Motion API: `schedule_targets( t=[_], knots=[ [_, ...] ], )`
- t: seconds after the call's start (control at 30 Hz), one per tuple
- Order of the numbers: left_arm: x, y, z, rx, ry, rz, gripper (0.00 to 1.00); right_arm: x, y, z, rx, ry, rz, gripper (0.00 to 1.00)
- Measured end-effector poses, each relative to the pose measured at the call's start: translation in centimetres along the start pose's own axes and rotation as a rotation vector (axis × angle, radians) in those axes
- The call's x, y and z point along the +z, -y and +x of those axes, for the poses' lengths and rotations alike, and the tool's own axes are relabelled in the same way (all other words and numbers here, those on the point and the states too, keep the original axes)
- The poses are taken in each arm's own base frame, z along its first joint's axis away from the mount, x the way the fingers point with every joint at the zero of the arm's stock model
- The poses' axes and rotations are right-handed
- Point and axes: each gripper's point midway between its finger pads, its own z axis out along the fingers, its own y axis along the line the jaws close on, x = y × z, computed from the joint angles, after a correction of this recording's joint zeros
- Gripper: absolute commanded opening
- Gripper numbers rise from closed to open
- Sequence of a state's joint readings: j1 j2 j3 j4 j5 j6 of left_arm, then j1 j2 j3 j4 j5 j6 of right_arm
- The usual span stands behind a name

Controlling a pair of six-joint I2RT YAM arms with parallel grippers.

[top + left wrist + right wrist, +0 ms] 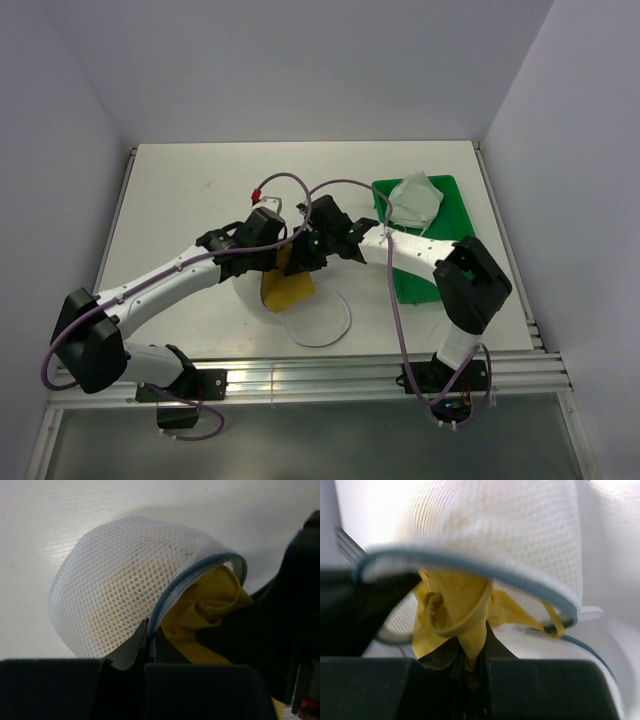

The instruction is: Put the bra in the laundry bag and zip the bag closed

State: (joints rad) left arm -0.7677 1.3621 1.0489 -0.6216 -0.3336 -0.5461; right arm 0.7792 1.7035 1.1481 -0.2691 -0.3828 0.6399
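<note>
Left hand point(148, 647) clenched on zipper rim point(200, 572) of laundry bag point(110, 590), holding mouth lifted off surface point(60, 520). Right hand point(471, 667) clenched on bra point(452, 605), squarely facing mouth. Bra part under rim, remainder trailing toward right hand. Judgement: push straight ahead.

A robotics lab cell, I'd say: a white table point(170, 190) boxed in by plain pale walls point(300, 70). The left arm point(160, 279) and right arm point(410, 252) are bolted to a metal rail point(330, 378) at its near edge, cables point(398, 310) trailing.
</note>
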Motion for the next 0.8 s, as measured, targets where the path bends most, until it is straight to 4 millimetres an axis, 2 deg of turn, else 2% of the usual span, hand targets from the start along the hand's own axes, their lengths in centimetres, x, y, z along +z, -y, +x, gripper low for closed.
schedule_targets(
  t=[0.2,0.33,0.5,0.7,0.8],
  knots=[
    [-0.1,0.2,2.1,-0.024,-0.027,0.048,0.0,1.1,-0.5,-2.3,0.181,0.078,-0.026,0.0],
    [-0.7,0.7,2.9,-0.055,-0.039,0.097,0.0,1.3,-0.2,-3.8,0.274,0.153,-0.007,0.0],
    [-1.6,2.2,2.3,-0.107,-0.03,0.178,0.0,1.8,0.7,-5.4,0.338,0.288,0.079,0.0],
    [-2.7,3.9,0.8,-0.172,0.003,0.267,0.0,2.5,-0.7,-5.6,0.316,0.408,0.126,0.0],
    [-2.9,3.7,0.5,-0.191,0.013,0.258,0.0,3.0,-0.8,-6.1,0.284,0.454,0.173,0.0]
  ],
)
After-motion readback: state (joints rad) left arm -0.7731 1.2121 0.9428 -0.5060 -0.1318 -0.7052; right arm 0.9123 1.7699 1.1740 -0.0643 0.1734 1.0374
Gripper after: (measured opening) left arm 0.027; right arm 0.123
